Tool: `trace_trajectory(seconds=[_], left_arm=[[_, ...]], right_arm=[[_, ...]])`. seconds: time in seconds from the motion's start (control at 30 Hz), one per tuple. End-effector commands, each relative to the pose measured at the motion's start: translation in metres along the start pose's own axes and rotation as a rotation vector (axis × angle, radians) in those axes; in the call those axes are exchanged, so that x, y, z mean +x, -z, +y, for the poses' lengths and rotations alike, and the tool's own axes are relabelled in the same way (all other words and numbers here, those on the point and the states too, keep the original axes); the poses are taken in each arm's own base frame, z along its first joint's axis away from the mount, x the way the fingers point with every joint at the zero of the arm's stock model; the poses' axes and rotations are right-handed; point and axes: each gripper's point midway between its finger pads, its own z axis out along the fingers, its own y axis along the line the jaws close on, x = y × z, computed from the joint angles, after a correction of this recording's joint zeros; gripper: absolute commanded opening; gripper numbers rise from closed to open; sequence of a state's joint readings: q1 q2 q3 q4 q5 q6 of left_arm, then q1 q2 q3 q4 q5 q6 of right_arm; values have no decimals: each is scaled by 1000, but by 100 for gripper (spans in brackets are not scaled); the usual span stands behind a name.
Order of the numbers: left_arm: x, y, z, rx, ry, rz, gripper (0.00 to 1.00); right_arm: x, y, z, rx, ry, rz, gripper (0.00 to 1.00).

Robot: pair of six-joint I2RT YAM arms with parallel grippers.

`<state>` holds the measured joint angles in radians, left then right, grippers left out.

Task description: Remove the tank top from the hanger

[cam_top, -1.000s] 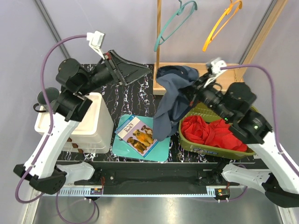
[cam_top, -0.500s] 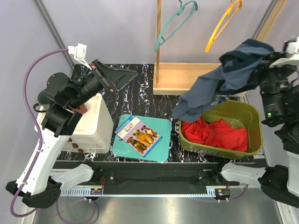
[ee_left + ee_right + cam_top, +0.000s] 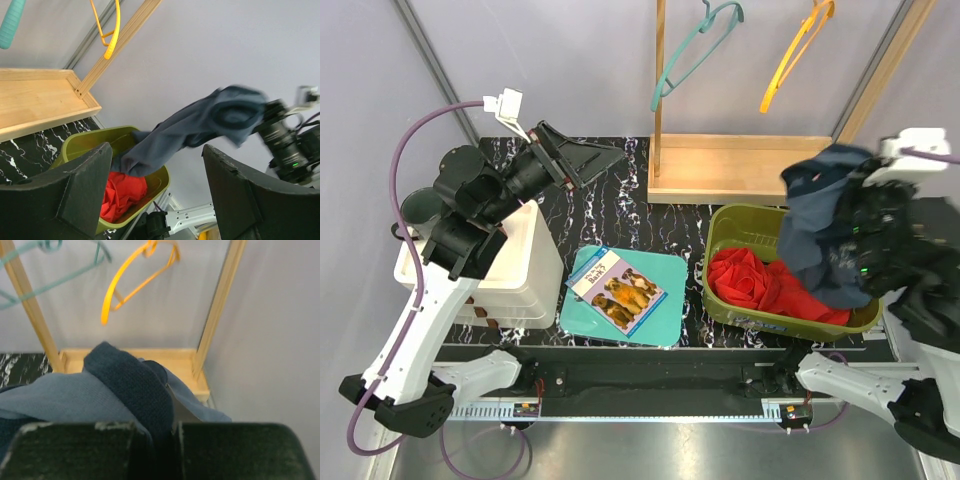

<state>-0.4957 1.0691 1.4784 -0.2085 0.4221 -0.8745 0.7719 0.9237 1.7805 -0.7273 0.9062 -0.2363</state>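
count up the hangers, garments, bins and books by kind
hangers: 2, teal hanger and orange hanger
garments: 2, blue tank top and red cloth
bins: 2, green basket and white bin
books: 1, picture book
total: 7

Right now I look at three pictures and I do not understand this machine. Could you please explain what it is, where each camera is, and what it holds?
It is a robot with two arms fixed at the near edge of the table. One picture looks down from above; the other two come from cameras on the wrists. The left hand is open and empty. The right hand is shut on a blue tank top, over a green basket holding red cloth. On the table lie a book on a teal tray and a white box. Behind, a teal hanger and an orange hanger hang bare.
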Motion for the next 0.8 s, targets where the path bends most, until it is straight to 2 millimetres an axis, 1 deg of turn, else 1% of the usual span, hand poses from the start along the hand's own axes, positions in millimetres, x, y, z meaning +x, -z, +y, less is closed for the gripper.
trace_trajectory(seconds=[0.0, 0.03, 0.07, 0.1, 0.13, 0.17, 0.2, 0.23, 0.27, 0.3, 0.33, 0.37, 0.4, 0.43, 0.47, 0.5, 0.53, 0.57, 0.6, 0.67, 0.7, 0.77], left_arm=[[-5, 2, -14, 60, -9, -16, 77], [-5, 2, -13, 57, -6, -16, 77], [-4, 1, -13, 58, -4, -12, 77], [-3, 0, -11, 56, -2, -5, 77], [-2, 0, -11, 55, 4, -2, 77], [-1, -1, -10, 55, 6, 2, 77], [1, -1, -9, 55, 10, 8, 77], [2, -3, -7, 52, 18, 14, 77], [4, -4, -5, 49, 21, 21, 77], [5, -3, -5, 53, 24, 26, 77], [5, -3, -4, 51, 24, 27, 77], [7, -3, -4, 51, 29, 31, 77], [8, -3, -3, 49, 32, 35, 77], [10, -3, -1, 47, 36, 39, 77], [10, -2, -1, 47, 38, 39, 77], [12, -2, 0, 44, 41, 43, 77], [13, -2, 1, 43, 45, 44, 77], [14, 0, 0, 44, 46, 45, 77], [14, 0, 1, 42, 50, 44, 77], [18, 1, 4, 36, 59, 51, 77], [18, 2, 4, 34, 61, 51, 77], [22, 2, 9, 26, 75, 57, 77]], right_arm=[[88, 9, 48, -126, -149, 222, 0], [106, 13, 60, -158, -187, 280, 0], [138, 17, 76, -185, -199, 368, 0], [158, 30, 103, -275, -299, 469, 0], [173, 37, 118, -317, -333, 531, 0], [198, 43, 136, -333, -386, 622, 0], [210, 56, 153, -404, -424, 700, 0], [229, 63, 161, -410, -431, 764, 0], [235, 67, 166, -413, -471, 795, 0], [240, 71, 168, -418, -479, 819, 0], [252, 73, 165, -398, -467, 840, 0], [258, 77, 156, -362, -472, 848, 0], [266, 73, 140, -273, -460, 828, 0], [276, 75, 126, -205, -457, 828, 0], [292, 83, 106, -89, -453, 872, 0], [299, 81, 84, 32, -435, 847, 0], [303, 85, 69, 120, -444, 847, 0], [313, 98, 45, 260, -453, 878, 0], [313, 98, 31, 324, -440, 848, 0], [315, 106, 14, 399, -433, 843, 0], [313, 105, 9, 414, -438, 822, 0], [314, 102, 12, 413, -457, 806, 0]])
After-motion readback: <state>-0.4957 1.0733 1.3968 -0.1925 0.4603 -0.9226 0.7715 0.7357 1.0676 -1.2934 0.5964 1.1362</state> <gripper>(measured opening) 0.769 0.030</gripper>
